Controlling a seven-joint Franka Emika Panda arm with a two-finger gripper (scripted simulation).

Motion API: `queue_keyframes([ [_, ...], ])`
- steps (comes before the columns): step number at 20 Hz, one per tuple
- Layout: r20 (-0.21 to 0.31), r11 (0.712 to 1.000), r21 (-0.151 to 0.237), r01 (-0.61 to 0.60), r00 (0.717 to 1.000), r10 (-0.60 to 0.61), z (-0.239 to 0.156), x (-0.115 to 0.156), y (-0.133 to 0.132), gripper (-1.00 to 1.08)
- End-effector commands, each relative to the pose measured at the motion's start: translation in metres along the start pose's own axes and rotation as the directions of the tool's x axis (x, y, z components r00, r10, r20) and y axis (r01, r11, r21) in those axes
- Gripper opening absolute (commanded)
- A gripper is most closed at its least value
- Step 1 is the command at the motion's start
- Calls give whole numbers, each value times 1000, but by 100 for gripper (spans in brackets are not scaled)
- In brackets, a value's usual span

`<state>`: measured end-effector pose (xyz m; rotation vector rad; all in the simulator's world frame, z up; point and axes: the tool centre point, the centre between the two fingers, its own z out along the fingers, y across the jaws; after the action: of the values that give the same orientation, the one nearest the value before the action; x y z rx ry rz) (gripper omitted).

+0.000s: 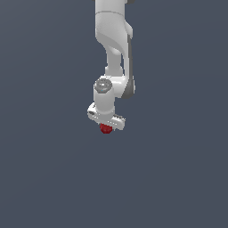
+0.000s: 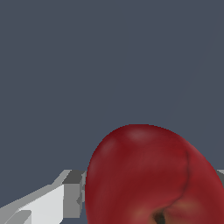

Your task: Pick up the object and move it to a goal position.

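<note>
The apple (image 1: 105, 129) is small, glossy and dark red, and pokes out just under the white gripper (image 1: 107, 124) in the middle of the exterior view. The arm hangs down from the top of that view. In the wrist view the apple (image 2: 151, 179) fills the space between the fingers, with its dimpled end towards the camera. One grey-white finger (image 2: 70, 194) presses against one side of it. The tip of the other finger (image 2: 221, 175) shows at the opposite side. The gripper is shut on the apple. No goal marker shows in either view.
A plain dark grey-blue floor (image 1: 178, 178) lies all around the arm. No other objects, walls or edges are in view.
</note>
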<state>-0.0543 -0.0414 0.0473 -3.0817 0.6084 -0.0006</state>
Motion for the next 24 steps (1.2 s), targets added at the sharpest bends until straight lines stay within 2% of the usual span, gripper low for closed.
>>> queue_keyframes([
  [1, 0, 1000, -1, -1, 1000, 1, 1, 0, 1, -100],
  [12, 0, 1000, 0, 0, 1000, 0, -19, 2, -2, -100],
  [18, 0, 1000, 0, -1, 1000, 1, -58, 7, -5, -100],
  [24, 0, 1000, -1, -1, 1000, 1, -116, 14, -10, -100],
])
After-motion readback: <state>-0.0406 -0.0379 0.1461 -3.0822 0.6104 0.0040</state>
